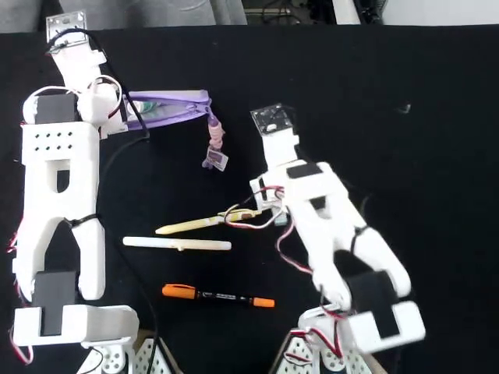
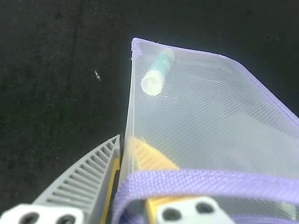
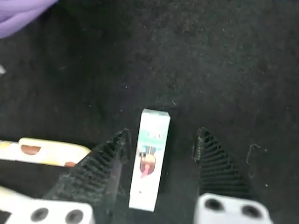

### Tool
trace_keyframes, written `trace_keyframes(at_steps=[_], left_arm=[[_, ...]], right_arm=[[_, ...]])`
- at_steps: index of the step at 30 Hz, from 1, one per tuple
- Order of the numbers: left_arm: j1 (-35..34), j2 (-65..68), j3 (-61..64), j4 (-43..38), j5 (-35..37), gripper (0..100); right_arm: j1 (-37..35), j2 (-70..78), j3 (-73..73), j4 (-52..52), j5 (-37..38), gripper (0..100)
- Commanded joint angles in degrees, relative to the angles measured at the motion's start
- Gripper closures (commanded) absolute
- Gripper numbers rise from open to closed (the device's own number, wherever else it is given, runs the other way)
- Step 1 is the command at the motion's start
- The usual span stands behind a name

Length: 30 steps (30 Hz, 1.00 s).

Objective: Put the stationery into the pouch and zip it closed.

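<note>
The purple-trimmed mesh pouch [image 1: 168, 109] lies at the back left, its mouth toward the zipper pull and charm [image 1: 214, 148]. My left gripper [image 2: 127, 144] is shut on the pouch's wall [image 2: 201, 116]. A white and teal item [image 2: 153, 80] lies inside it. My right gripper [image 3: 159, 144] is open and low over the table, its fingers on either side of a small white printed eraser [image 3: 149, 158]. A yellow pen [image 3: 46, 151] lies just beside it. In the high view the right arm [image 1: 312, 202] covers the eraser.
On the black cloth in front lie the yellow pen [image 1: 207, 224], a white pen [image 1: 178, 245] and a black marker with orange ends [image 1: 218, 296]. The left arm [image 1: 58, 195] stands along the left edge. Loose wires [image 1: 257, 218] hang by the right arm.
</note>
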Motion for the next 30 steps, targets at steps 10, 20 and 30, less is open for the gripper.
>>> trace_keyframes(at_steps=[10, 20, 30], left_arm=[[-0.13, -0.44, -1.01, -0.53, 0.79, 97], [3.12, -0.53, 0.13, -0.44, 0.88, 97], [3.30, -1.05, 0.22, -0.09, 0.88, 97]], right_arm=[[-0.70, 7.69, -8.84, 0.97, 3.78, 80.8], [-0.53, 17.19, -20.18, 10.46, 3.43, 95.8], [0.44, 18.15, -21.58, 11.08, 3.52, 98.5]])
